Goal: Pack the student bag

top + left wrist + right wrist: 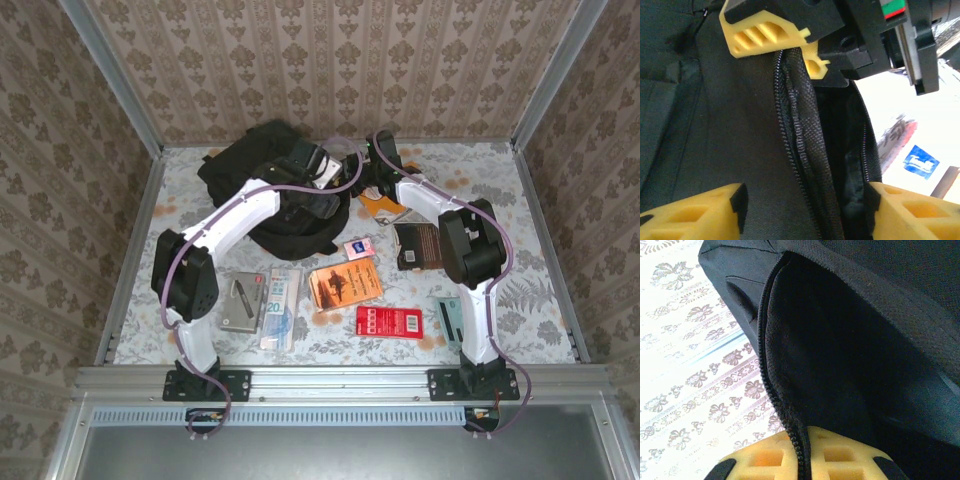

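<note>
The bag (250, 160) is big and black. It lies at the far side of the counter (520, 200), a bit to the left, and both my arms reach over to it. Its zipper is open, and it is dark inside.

My right gripper (800, 460) is pressed together on the zipper edge of the bag. Its yellow fingers (765, 460) pinch the black cloth, and the zipper teeth run down right between them. My left wrist camera sees this gripper at the top, holding that same edge.

My left gripper (805, 205) is spread apart. One yellow finger is on the left and one is on the right. The zipper edge runs down between them. I cannot tell if they touch the cloth.

Other things lie on the counter closer to me, apart from the bag. There is an orange book (343, 284) with a red pack (389, 321) just in front of it. A grey case (241, 300) lies to the left, next to a long white and blue pack (282, 298). A dark book (418, 245) lies by my right arm. A small blue card (358, 249) sits between the bag and the orange book.
</note>
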### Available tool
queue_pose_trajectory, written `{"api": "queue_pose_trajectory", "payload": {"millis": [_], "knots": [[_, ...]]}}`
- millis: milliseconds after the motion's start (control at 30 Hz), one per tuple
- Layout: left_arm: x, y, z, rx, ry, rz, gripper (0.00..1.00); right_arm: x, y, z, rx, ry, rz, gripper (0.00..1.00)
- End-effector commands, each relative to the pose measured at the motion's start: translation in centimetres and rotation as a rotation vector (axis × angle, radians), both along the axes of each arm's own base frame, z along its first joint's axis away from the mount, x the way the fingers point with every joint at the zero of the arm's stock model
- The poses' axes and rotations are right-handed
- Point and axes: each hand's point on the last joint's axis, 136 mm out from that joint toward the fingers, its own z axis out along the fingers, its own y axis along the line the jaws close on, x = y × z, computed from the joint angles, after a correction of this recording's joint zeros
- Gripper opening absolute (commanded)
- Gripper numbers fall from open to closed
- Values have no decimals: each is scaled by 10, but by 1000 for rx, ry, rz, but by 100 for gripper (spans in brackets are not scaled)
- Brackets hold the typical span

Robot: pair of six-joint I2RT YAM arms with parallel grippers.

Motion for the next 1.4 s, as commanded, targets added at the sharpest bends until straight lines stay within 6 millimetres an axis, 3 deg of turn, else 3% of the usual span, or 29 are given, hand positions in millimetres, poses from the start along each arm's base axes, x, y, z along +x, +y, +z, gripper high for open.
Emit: {"api": "queue_pose_trajectory", "payload": {"millis": [0, 67, 300, 400, 500, 600, 700, 867, 1000, 1167, 1267, 1367], "knots": [[1, 9, -12, 77, -9, 3, 58, -3, -3, 38, 54, -36, -14, 11], [1, 9, -13, 87, -11, -5, 51, -4, -3, 39, 50, -38, -14, 11], [2, 7, -4, 75, -25, -19, 0, -7, -4, 40, 28, -48, -2, 11], [5, 7, 6, 48, -31, -21, 0, -9, -6, 46, -8, -82, 15, 19], [11, 12, 27, -18, -45, -2, 0, -11, -5, 63, -29, -164, 60, 47], [20, 24, 55, -113, -65, 47, 0, -18, -9, 83, -111, -269, 109, 61], [31, 38, 79, -230, -60, 98, 0, -26, -23, 99, -183, -340, 90, 70], [41, 49, 113, -335, -51, 90, 0, -44, -45, 110, -371, -429, 119, 72], [48, 56, 135, -461, -8, 96, 0, -67, -40, 94, -455, -483, 221, 69], [63, 68, 151, -568, 55, 132, 0, -104, -8, 51, -565, -459, 413, 61], [69, 73, 154, -593, 62, 157, 0, -123, 11, 30, -609, -463, 535, 58], [69, 66, 154, -644, 116, 133, 0, -131, 13, 15, -704, -460, 595, 59]]}}
